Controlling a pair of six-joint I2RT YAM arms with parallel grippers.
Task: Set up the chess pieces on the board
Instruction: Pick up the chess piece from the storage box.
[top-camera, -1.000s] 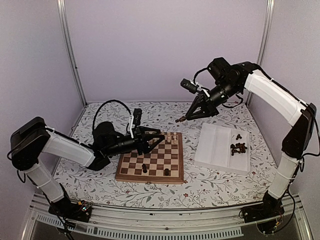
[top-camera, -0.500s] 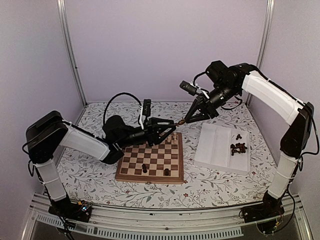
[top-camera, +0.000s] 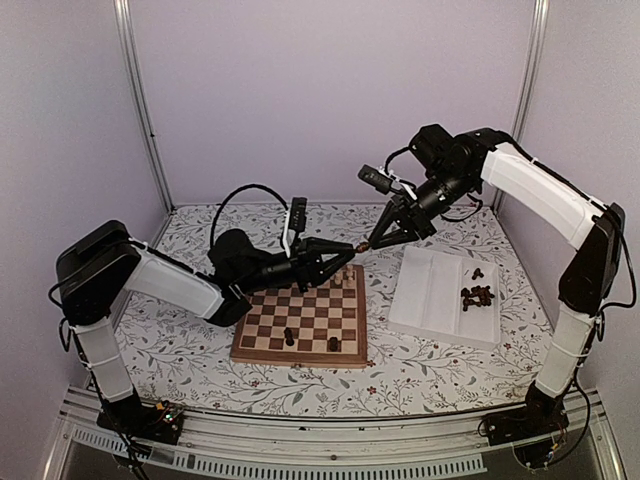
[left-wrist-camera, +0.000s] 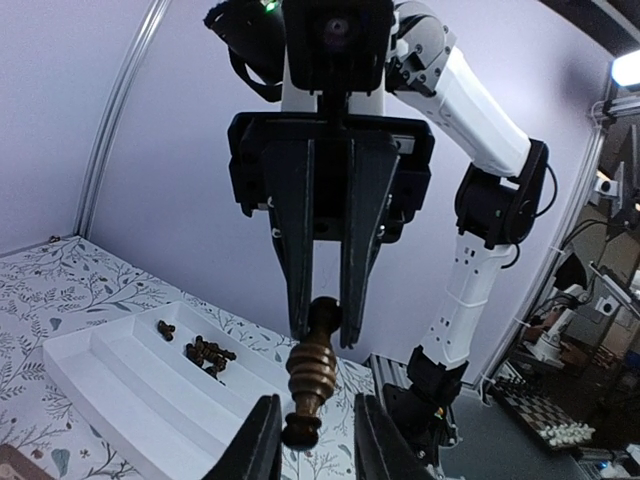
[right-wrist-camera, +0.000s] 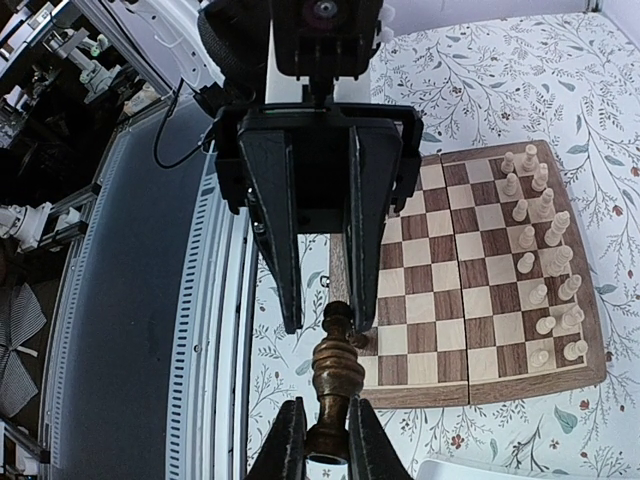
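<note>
Dark chess piece (left-wrist-camera: 312, 370) hung in mid-air near the board's (top-camera: 300, 357) far corner, pinched by the right hand (right-wrist-camera: 322, 442). Up had come the left hand (left-wrist-camera: 312, 435), jaws narrowing round its free end, grip impossible to tell yet: a handover, seemingly.

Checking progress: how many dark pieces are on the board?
2. One dark piece stands by the board's near edge, left of centre; the other is to its right. The left arm covers far squares, so more may be hidden.

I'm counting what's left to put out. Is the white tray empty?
No, a small heap of dark chess pieces lies in the white tray, toward its right end.
</note>
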